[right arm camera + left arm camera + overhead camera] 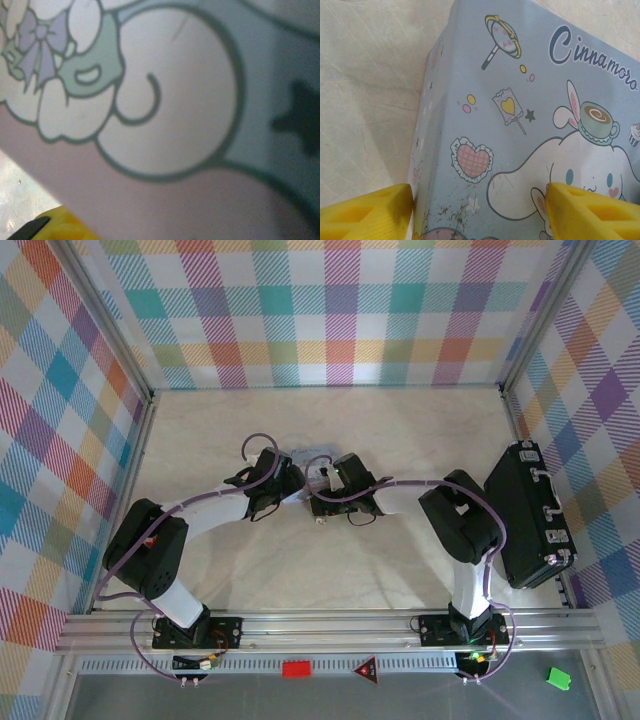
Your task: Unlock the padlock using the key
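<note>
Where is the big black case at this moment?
In the top view, the black case lies at the right edge of the table, just beyond the right arm.

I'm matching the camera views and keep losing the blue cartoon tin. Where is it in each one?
Top external: blue tin at mid-table, partly covered.
Left wrist: blue tin across centre and right, lid print legible.
Right wrist: blue tin close up, blurred, over the top and right.
Shared landmark: pale tabletop, beside it in each.
</note>
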Robot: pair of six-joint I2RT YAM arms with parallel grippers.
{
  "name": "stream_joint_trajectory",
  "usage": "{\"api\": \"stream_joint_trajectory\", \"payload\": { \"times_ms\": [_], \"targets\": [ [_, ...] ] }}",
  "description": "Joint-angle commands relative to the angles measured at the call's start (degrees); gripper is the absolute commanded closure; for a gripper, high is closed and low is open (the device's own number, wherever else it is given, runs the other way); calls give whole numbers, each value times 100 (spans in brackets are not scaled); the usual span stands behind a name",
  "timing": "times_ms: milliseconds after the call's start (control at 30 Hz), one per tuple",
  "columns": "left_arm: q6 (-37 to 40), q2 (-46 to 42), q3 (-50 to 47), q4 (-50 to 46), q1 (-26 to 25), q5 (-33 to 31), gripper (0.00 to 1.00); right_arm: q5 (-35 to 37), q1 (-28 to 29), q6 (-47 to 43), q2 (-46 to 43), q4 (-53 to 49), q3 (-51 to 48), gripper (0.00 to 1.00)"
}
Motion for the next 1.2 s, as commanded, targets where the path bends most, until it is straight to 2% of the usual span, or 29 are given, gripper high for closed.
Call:
{"api": "stream_joint_trajectory", "payload": {
  "times_ms": [0, 367, 533, 733, 1000, 1167],
  "targets": [
    [16, 23, -242, -536, -128, 140, 31, 20, 53, 200, 209, -186, 20, 65],
    [-59, 50, -268, -537, -128, 47, 31, -157, 53, 616, -48, -31, -207, 79],
    [-102, 50, -267, -512, -128, 65, 31, -437, 53, 1428, -207, 178, -311, 85],
    [-188, 49, -266, -492, -187, 67, 31, -336, 54, 2301, -388, 498, -495, 90],
    [-616, 23, -379, -295, -316, 45, 31, 197, 61, 3515, -580, 1536, -1040, 97],
    [-944, 6, -446, -44, -443, 108, 31, 824, 152, 4118, -771, 2412, -1510, 100]
  ]
}}
